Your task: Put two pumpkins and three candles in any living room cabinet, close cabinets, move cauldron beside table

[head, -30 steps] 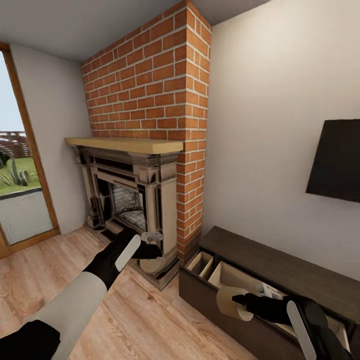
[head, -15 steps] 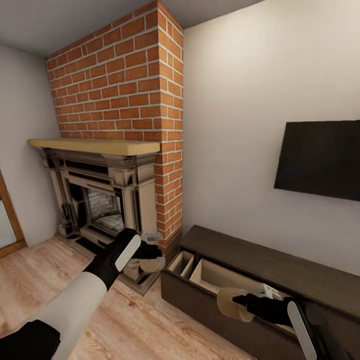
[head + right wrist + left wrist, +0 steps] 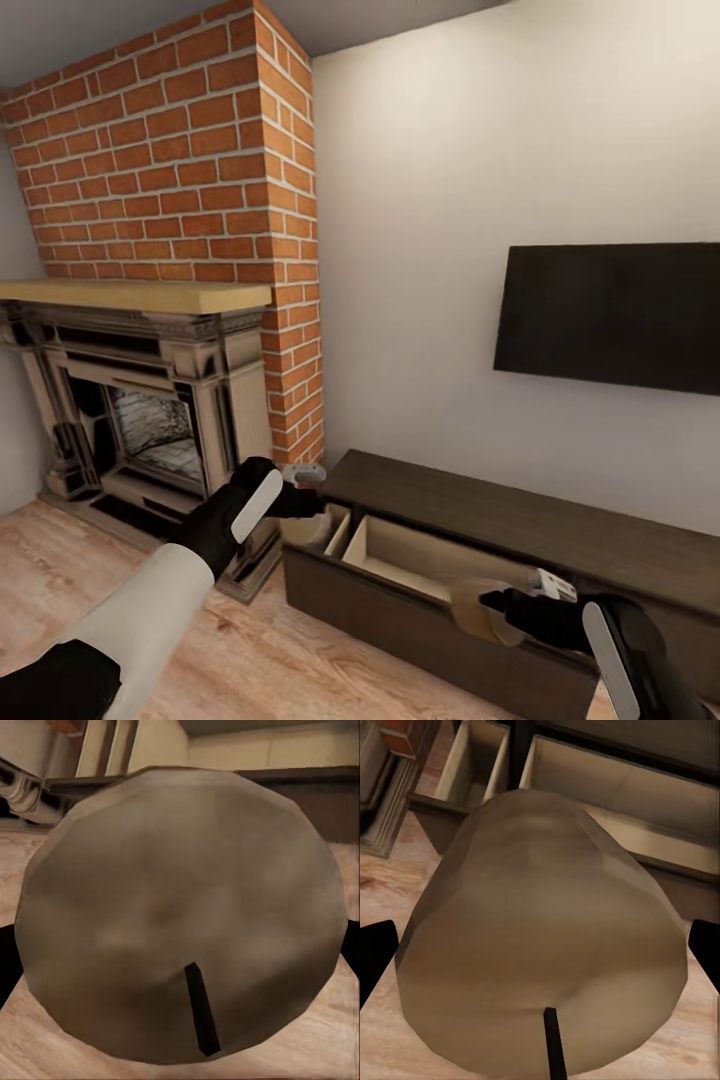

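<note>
1. Over the floor in front of the cabinet (image 3: 520,530), both arms carry a candle each; two drawers at the cabinet's left end stand pulled out, their pale insides bare as far as can be seen.
2. Left gripper (image 3: 305,495) is clamped on a candle (image 3: 303,522) that hangs just below its fingers, right beside the narrow end drawer (image 3: 337,533). In the left wrist view the candle (image 3: 544,937) sits between the dark fingertips (image 3: 375,956), with both open drawers lying beyond it.
3. Right gripper (image 3: 497,603) grips the other candle (image 3: 478,610), held over the front edge of the wide drawer (image 3: 440,565). Seen from the right wrist, the candle (image 3: 180,915) points its long axis away from the camera, toward the drawer.
4. What the next move turns on, I'd say: each candle already lies nearly above a drawer, the left one nearest the narrow drawer, the right one nearest the wide drawer. A short reach forward over each front edge should put them clear to release.
5. Neither pumpkins, cauldron nor table can be placed from where I stand.
</note>
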{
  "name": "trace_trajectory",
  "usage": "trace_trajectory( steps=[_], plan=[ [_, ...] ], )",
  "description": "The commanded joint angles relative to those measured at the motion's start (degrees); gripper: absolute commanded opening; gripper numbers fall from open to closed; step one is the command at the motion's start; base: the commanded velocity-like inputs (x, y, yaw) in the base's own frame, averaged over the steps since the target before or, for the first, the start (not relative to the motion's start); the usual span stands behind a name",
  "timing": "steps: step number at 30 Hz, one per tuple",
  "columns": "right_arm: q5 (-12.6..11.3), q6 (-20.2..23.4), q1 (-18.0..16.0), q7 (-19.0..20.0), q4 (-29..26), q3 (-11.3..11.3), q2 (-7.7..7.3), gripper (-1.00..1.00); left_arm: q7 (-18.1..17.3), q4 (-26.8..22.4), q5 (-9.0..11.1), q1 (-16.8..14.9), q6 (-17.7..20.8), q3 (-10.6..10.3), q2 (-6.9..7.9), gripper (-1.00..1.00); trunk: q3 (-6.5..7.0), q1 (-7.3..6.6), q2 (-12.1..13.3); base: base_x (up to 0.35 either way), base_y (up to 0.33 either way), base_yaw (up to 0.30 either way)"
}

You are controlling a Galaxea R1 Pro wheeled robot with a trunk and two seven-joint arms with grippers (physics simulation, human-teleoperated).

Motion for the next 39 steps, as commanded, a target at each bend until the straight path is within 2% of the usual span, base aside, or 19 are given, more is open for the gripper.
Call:
trace_trajectory(
  steps=[1,10,14,17,18,19,20,21,22,25,35,36,39],
  plan=[
    [-0.23,0.29,-0.06,-0.11,-0.12,-0.06,0.03,-1.00,0.67,-0.07,0.51,-0.06,0.12,-0.14,0.02,-1.00,-0.04,0.00,-0.05,0.000,0.000,-0.279],
    [-0.27,0.29,-0.27,-2.18,-0.91,0.41,0.58,-1.00,0.65,-0.07,0.49,-0.06,0.07,-0.16,0.02,-1.00,0.17,0.00,-0.05,0.000,0.000,-0.154],
    [0.17,-0.84,-3.31,-3.24,-0.87,1.17,2.41,-1.00,0.74,-0.07,0.49,-0.06,0.02,-0.16,0.02,-1.00,0.18,0.00,-0.05,0.000,0.000,-0.016],
    [0.00,-1.32,-7.09,-10.35,-0.18,2.42,4.37,-1.00,0.81,-0.07,0.49,-0.06,0.01,-0.16,0.02,-1.00,0.18,0.00,-0.05,0.000,0.000,-0.005],
    [-0.33,-1.50,-9.30,-15.88,0.16,2.76,5.89,-1.00,0.80,-0.07,0.49,-0.06,0.00,-0.16,0.02,-1.00,0.18,0.00,-0.05,0.000,0.000,-0.002],
    [-0.45,-1.61,-10.23,-18.63,0.29,2.89,6.85,-1.00,0.80,-0.07,0.49,-0.06,0.00,-0.16,0.02,-1.00,0.18,0.00,-0.05,0.000,0.000,-0.002],
    [-0.59,-1.87,-11.65,-23.66,0.49,3.11,8.81,-1.00,0.80,-0.07,0.49,-0.06,0.00,-0.16,0.02,-1.00,0.18,0.00,-0.05,0.000,0.000,-0.001],
    [-0.64,-2.05,-12.18,-25.84,0.56,3.20,9.67,-1.00,0.82,-0.07,0.49,-0.06,0.00,-0.16,0.02,-1.00,0.18,0.00,-0.05,0.000,0.000,-0.001],
    [-0.74,-2.76,-12.96,-29.64,0.69,3.35,10.97,-1.00,0.86,-0.07,0.49,-0.06,-0.03,-0.16,0.02,-1.00,0.18,0.00,-0.05,0.000,0.000,0.000],
    [-0.95,-4.90,-13.80,-34.51,1.10,3.47,12.30,-1.00,0.89,-0.06,0.49,-0.06,-0.07,-0.20,-0.03,-1.00,0.18,0.00,-0.05,0.000,0.000,0.000],
    [-1.58,-6.34,-15.53,-43.30,4.14,4.41,14.08,-1.00,0.76,-0.07,0.45,-0.02,-0.04,-0.21,-0.10,-1.00,0.18,0.00,-0.05,0.000,0.000,0.000],
    [-1.82,-6.37,-15.57,-43.60,4.22,4.78,14.15,-1.00,0.77,-0.07,0.44,-0.01,-0.05,-0.22,-0.11,-1.00,0.18,0.00,-0.05,0.000,0.000,0.000],
    [-3.24,-6.42,-15.65,-44.39,4.40,8.57,14.31,-1.00,0.77,-0.07,0.42,0.01,-0.11,-0.23,-0.14,-1.00,0.18,0.00,-0.05,0.000,0.000,0.000]
  ],
)
